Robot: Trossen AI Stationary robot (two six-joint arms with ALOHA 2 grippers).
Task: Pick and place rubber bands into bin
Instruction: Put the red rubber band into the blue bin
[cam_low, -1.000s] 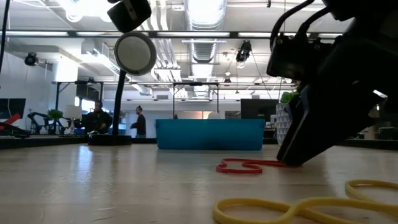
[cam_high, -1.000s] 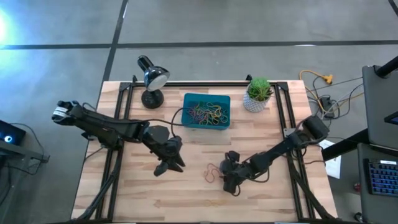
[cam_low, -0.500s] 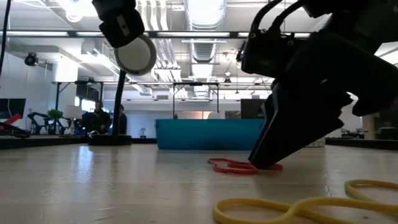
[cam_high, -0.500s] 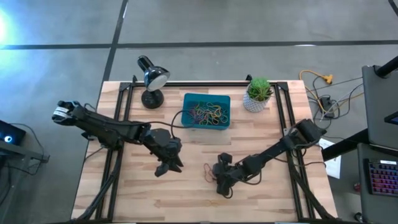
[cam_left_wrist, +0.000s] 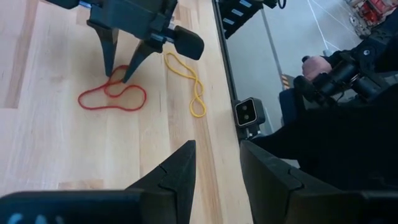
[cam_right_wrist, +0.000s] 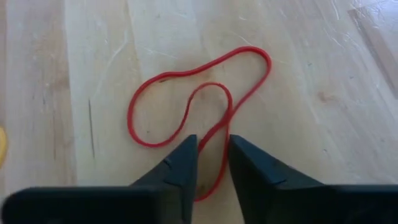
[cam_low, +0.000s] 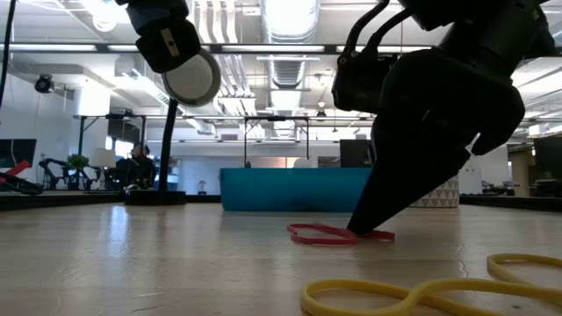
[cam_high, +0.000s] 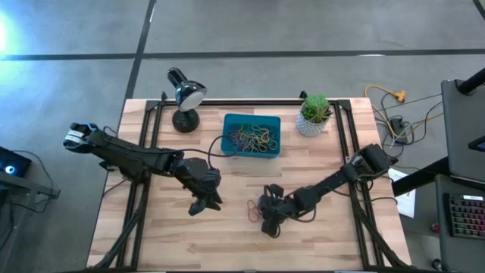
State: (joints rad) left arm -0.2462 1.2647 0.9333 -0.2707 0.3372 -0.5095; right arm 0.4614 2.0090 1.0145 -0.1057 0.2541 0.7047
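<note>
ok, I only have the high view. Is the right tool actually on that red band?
Observer: Right wrist view: the right tool straddles two strands of the red band, one close to each finger, not clamped.
Operator: Tips down on the wood?
Observer: Low view: they appear to meet the table right at the band.
Operator: Left tool?
Observer: Its wrist view shows the left tool open with nothing between the fingers.

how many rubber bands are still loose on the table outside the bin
2. A red band lies between the right gripper's jaws; a yellow band lies beside it near the table's front edge. Others may be hidden under the arms.
</note>
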